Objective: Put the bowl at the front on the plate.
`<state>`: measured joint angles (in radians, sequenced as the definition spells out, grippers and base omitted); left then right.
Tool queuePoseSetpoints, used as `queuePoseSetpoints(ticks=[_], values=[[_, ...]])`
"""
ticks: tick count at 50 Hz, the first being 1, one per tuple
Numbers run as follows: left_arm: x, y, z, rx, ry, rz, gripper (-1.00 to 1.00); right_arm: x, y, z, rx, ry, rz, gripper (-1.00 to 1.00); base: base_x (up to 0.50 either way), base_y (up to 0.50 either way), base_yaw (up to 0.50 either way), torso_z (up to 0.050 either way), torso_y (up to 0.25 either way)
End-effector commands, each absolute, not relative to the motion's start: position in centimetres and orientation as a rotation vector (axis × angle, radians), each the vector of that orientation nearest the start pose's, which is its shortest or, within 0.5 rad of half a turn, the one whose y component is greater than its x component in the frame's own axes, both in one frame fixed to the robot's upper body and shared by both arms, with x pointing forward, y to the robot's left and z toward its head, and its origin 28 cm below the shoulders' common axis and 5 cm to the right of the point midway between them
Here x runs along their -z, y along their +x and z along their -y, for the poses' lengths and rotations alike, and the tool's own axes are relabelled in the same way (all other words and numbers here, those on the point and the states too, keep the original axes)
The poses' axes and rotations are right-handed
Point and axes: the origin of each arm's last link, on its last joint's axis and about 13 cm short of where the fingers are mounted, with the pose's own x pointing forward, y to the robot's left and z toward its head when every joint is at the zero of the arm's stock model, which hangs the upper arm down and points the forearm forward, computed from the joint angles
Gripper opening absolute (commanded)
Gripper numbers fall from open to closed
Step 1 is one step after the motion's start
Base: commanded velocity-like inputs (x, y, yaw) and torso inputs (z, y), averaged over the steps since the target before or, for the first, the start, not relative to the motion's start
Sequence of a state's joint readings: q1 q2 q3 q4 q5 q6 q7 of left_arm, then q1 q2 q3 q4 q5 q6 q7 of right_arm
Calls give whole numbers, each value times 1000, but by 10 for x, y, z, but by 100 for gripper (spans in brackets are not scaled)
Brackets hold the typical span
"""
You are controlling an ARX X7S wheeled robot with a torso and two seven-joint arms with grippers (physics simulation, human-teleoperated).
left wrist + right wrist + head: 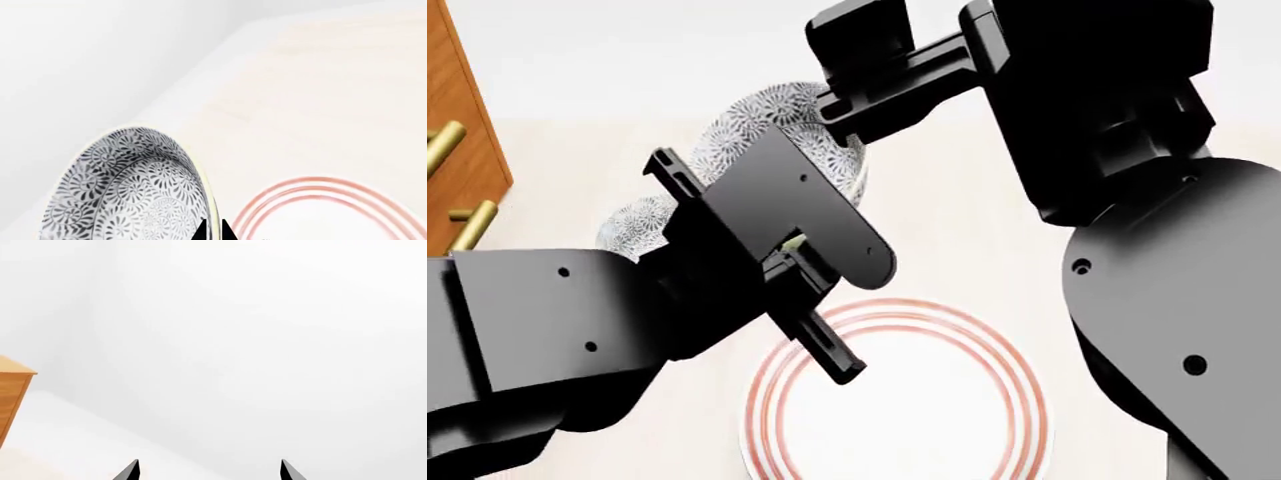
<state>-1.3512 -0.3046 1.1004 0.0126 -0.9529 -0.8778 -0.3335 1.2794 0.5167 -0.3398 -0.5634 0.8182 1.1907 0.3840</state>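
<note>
My left gripper [213,231] is shut on the rim of the bowl [127,190], one fingertip inside it and one outside. The bowl is white with a dense blue-grey floral pattern. In the head view it shows [761,135] raised above the table, behind my left gripper's body and just beyond the plate's far side. The plate [894,410] is large and white with thin red rings. It lies flat on the table, and part of it shows beside the bowl in the left wrist view [320,192]. My right gripper [209,469] is open and holds nothing, facing a white wall.
A look-alike patterned bowl [634,222] sits on the pale table [961,220] at the left, partly hidden by my left arm. A wooden cabinet [457,120] with brass handles stands at the far left. My right arm [1121,200] reaches over the table's right side.
</note>
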Motion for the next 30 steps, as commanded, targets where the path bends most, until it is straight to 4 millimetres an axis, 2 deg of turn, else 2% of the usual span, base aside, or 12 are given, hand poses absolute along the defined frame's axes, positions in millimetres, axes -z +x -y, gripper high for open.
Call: queuePoseSetpoints(ticks=[1, 30], values=[[-238, 332, -114, 611, 629, -126, -100, -350, 256, 107, -210, -393, 421, 100, 0, 0, 0, 0, 0], [-217, 357, -94, 660, 735, -175, -100, -353, 259, 104, -238, -402, 439, 100, 0, 0, 0, 0, 1]])
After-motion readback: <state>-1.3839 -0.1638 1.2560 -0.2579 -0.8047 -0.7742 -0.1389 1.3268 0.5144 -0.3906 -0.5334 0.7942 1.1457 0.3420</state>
